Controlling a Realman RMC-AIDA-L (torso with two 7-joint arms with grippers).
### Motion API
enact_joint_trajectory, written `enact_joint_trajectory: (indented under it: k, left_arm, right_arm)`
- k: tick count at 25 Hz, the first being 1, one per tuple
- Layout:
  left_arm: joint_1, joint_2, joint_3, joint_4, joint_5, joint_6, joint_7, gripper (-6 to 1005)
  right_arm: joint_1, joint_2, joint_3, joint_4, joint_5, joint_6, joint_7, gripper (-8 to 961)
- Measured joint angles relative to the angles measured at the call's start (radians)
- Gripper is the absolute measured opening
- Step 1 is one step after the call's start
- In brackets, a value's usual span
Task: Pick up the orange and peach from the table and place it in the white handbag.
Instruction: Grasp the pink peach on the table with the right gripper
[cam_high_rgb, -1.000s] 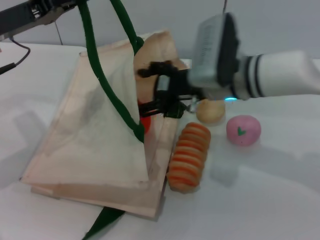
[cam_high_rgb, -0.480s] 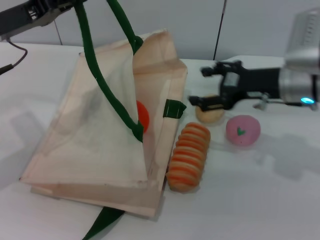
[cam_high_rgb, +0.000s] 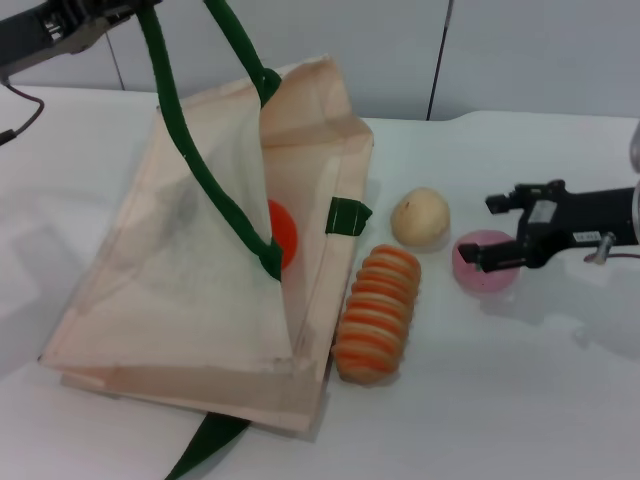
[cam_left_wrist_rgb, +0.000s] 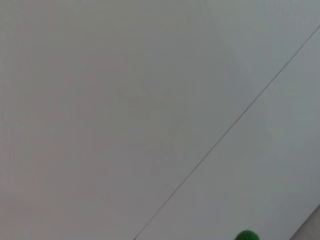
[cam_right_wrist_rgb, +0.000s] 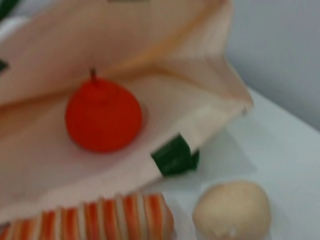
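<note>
The white handbag (cam_high_rgb: 190, 270) lies on the table, its mouth held up by a dark green strap. My left gripper (cam_high_rgb: 85, 15) is at the top left, where that strap hangs. The orange (cam_high_rgb: 282, 228) sits inside the bag; the right wrist view shows it (cam_right_wrist_rgb: 103, 116) inside the bag's (cam_right_wrist_rgb: 125, 45) opening. The pink peach (cam_high_rgb: 484, 268) rests on the table right of the bag. My right gripper (cam_high_rgb: 488, 232) is open just above and beside the peach, fingers (cam_high_rgb: 495, 257) partly in front of it, empty.
A pale beige ball (cam_high_rgb: 420, 218) lies between the bag and the peach, also in the right wrist view (cam_right_wrist_rgb: 232, 210). An orange-and-cream striped oblong piece (cam_high_rgb: 376, 312) lies beside the bag's edge. A loose green strap end (cam_high_rgb: 205, 445) trails at the front.
My right gripper has pulled out of the bag mouth and moved right to the peach. The orange stays in the bag. The left arm still holds the strap up.
</note>
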Motion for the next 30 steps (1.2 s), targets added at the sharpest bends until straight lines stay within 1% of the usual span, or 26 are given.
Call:
enact_joint_trajectory:
  k: [4,7,11,19,30]
  left_arm:
    - [0.0,0.002,0.0,-0.001,-0.006,-0.001,-0.002,120]
    - [-0.002,0.002,0.0,-0.001,-0.006,-0.001,-0.001,120]
    - [-0.002,0.002,0.0,-0.001,-0.006,-0.001,-0.001,121]
    - [-0.002,0.004,0.0,-0.014,-0.001,0.0,0.002,121]
    - [0.001,0.005,0.0,-0.017,0.0,0.0,0.003,121]
  right_arm:
    - [0.019,0.001,-0.002,0.013,-0.128,0.077,0.073,829]
    - [0.027,0.002,-0.015,0.026,-0.15,0.107,0.097,822]
    - [0.033,0.003,-0.049,0.045,-0.154,0.123,0.115,813]
    - [0.036,0.005,-0.051,0.043,-0.156,0.121,0.117,795]
    - [0.031,0.004,-0.067,0.035,-0.157,0.133,0.14,729]
